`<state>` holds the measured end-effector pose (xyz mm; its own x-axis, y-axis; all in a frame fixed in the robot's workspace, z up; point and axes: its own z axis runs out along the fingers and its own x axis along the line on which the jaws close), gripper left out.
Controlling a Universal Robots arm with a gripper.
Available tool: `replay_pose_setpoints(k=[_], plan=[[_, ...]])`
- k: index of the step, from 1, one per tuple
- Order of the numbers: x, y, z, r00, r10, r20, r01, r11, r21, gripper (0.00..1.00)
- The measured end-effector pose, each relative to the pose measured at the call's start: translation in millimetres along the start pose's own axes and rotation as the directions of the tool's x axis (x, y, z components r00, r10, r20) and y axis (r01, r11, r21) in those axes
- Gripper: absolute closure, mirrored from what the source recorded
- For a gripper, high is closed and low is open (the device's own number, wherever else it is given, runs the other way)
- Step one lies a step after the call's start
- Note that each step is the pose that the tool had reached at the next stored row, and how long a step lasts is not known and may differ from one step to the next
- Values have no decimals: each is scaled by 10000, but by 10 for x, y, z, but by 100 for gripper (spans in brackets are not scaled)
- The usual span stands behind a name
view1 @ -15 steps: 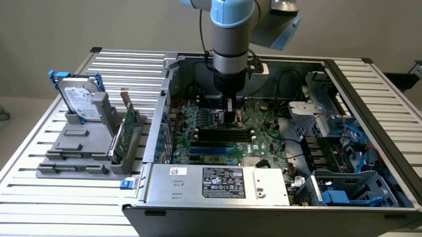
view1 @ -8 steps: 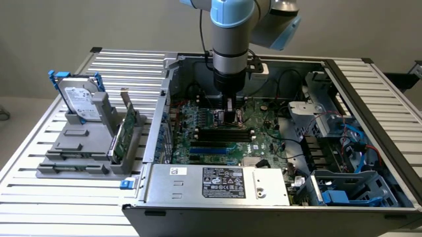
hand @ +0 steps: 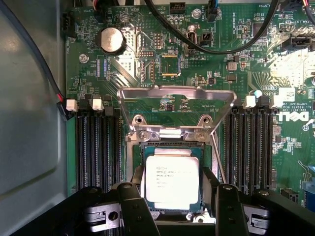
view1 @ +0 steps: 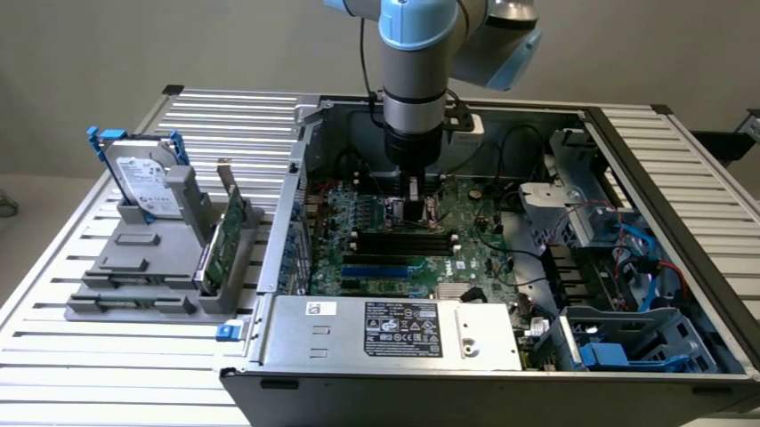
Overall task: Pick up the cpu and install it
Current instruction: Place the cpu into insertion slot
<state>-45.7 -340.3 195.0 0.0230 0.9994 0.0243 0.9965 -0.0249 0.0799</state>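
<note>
The cpu [hand: 172, 177] lies square over the socket [hand: 134, 162], its silvery lid facing up and a thin rim of green showing all round it. The gripper [hand: 173, 199] straddles it from above. Its black fingers [hand: 133, 201] stand one at each side of the chip, right against the opposite pale edges, so I judge the pincer to be pinching the cpu rather than standing free of it. I cannot tell whether the chip is fully down in the socket. Gripping by the edges leaves the lid and the underside untouched.

Just beyond the socket the load plate [hand: 147, 120] is swung up and back, which leaves the seat open. Its thin lever [hand: 219, 157] stands off at one side of the socket. Memory slots [hand: 93, 147] flank the socket on both sides (the near rows run close to the fingers' outer faces), so sideways room is tight and the free direction is straight up. A black cable [hand: 231, 46] loops across the motherboard [hand: 275, 73] well beyond the socket. In the exterior view the arm [view1: 416, 89] drops vertically into the open case [view1: 291, 267], directly above the socket.
</note>
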Motion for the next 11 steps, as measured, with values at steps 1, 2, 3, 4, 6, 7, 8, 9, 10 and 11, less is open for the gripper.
replay_pose_setpoints(k=[1, 2, 3, 4, 6, 7, 8, 9, 10, 11], plan=[[1, 0, 1, 10000, -1, 2, 1, 10000, 1, 45], [1, 0, 3, 10000, -1, 4, 1, 10000, 1, 45], [2, 0, 3, 10000, -1, 5, 1, 10000, 1, 45], [2, 0, 4, 10000, -1, 5, 1, 10000, 1, 45], [3, 0, 6, 10000, -1, 7, 1, 10000, 0, 45], [3, -1, 6, 10000, -1, 8, 1, 10000, 0, 45], [3, -1, 6, 10000, -1, 9, 1, 10000, 0, 45], [3, -1, 7, 10000, -1, 10, 1, 10000, 0, 45], [3, -1, 7, 10000, -1, 12, 1, 10000, 0, 45], [4, -1, 8, 10000, -1, 13, 1, 10000, 0, 45]])
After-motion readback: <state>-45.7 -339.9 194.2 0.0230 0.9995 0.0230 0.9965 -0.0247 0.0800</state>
